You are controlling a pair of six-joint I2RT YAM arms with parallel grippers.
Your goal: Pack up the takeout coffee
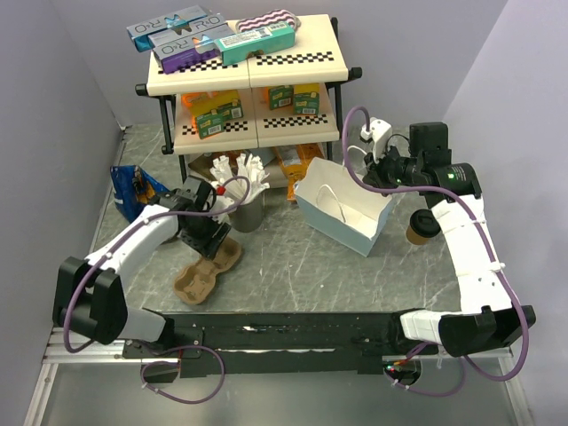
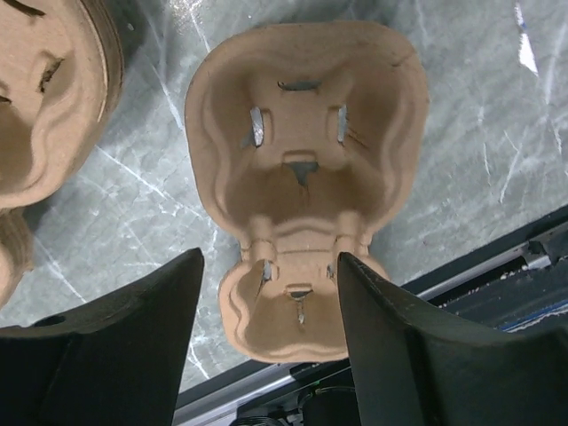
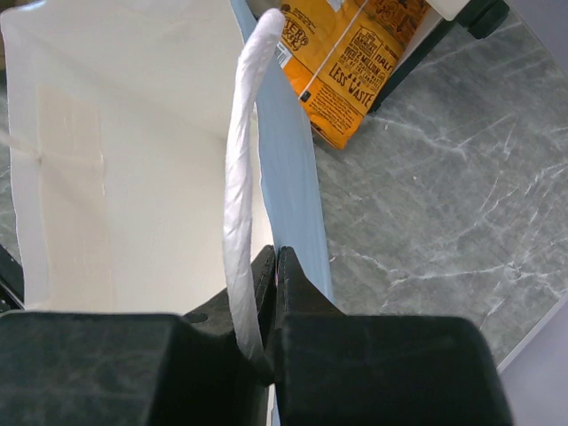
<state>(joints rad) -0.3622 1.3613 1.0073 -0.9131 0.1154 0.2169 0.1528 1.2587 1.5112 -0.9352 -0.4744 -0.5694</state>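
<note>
left gripper (image 2: 271, 262) wide apart over pulp carrier (image 2: 306, 151), right gripper (image 3: 274, 262) tight on rim of white bag (image 3: 133, 177)

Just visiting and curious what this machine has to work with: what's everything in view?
Takeout coffee: one, tan with black lid, right of the bag.
Paper bag: one, white, open, centre.
Cup carriers: at least two, brown pulp, left front.
Cup of sticks: one, grey, white sticks, behind the carriers.
Packet: one, blue, far left.
Pouch: one, orange, behind the bag.
Shelf: one, cream, back.
Boxes: several, teal, purple, green, on the shelf.
Left arm: one, white and black, jaws open over a carrier.
Right arm: one, white and black, jaws shut on the bag's rim.
</note>
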